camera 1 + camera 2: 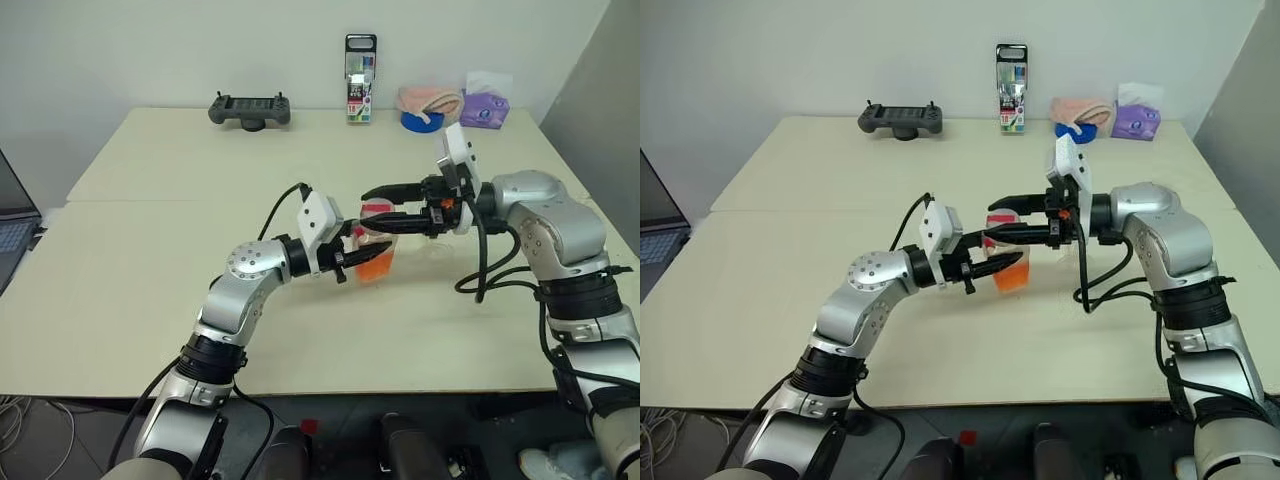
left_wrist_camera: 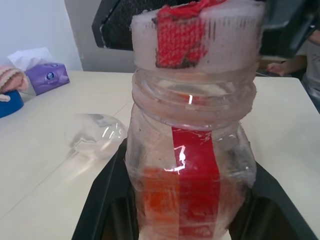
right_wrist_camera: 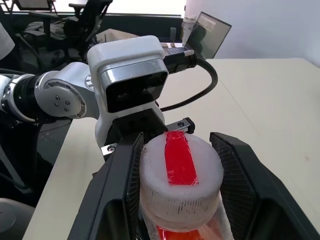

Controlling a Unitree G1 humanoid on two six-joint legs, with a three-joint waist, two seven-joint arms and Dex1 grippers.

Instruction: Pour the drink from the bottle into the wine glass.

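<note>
The right gripper (image 3: 175, 195) has its two fingers set either side of the bottle's cap (image 3: 181, 175), seemingly pressing on it, while the left gripper (image 1: 985, 268) is clamped on the bottle (image 1: 1008, 262) lower down, holding it upright above the table (image 1: 790, 260). The step in hand is uncapping, with the drink (image 1: 377, 266) low in the bottle. Next the cap must be twisted off before tilting toward the wine glass (image 2: 95, 136), which stands just to the right of the bottle.
</note>
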